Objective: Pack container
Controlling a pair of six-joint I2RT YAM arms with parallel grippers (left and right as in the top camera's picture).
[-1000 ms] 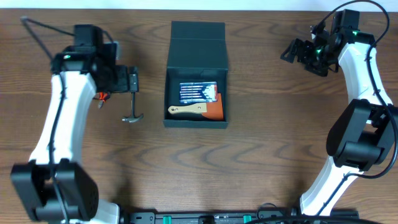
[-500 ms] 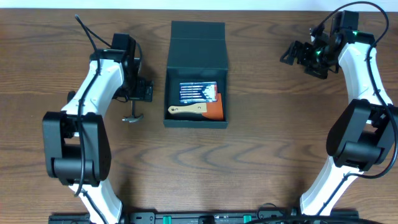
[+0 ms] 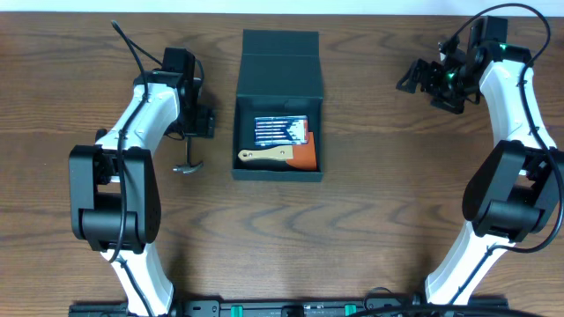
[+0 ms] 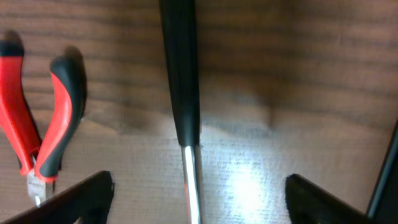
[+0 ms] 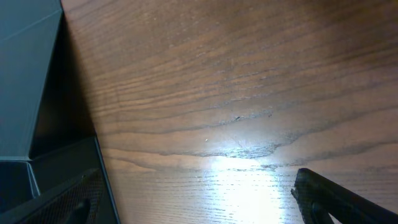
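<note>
Left gripper [image 3: 199,124] spread wide, straddling hammer [image 4: 181,81] handle, at 9 o'clock of box [image 3: 278,173]; box lid open. Drop straight, height probably not closed yet. Pinch black grip, not thin shaft. Mind red pliers [image 4: 56,118] at handle's 9 o'clock. Right gripper [image 3: 416,77] spread, at box's 2 o'clock.

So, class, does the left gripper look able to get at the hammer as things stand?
Probably yes. The left gripper is open right above the hammer, whose handle runs between its fingers. The pliers lie to one side, apart from the handle, and nothing covers it.
</note>
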